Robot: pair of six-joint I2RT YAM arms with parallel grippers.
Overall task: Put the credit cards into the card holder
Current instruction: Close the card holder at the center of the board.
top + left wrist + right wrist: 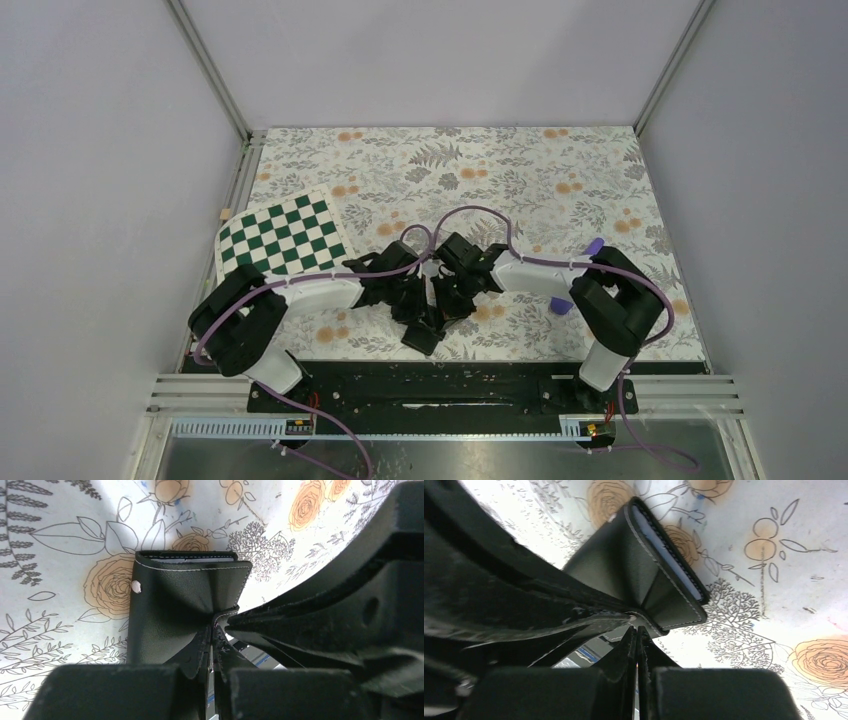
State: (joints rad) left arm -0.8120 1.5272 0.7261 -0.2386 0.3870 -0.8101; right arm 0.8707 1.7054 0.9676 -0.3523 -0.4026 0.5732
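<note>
Floral-print desk [560, 170], with the card holder [175, 605] in the middle near its front edge, right between the two arms. The left jaws and the right jaws are each clenched on a thin edge of the card holder, nearly touching each other. I can't spot the credit cards anywhere around it, tbh. My take: spread the flaps slowly and evenly so the pale pockets open up, and keep both pinches from slipping off the leather.

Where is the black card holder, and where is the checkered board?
card holder [175, 605]: left wrist view, on its black outer flap.
checkered board [283, 237]: top external view, on its middle squares.
</note>
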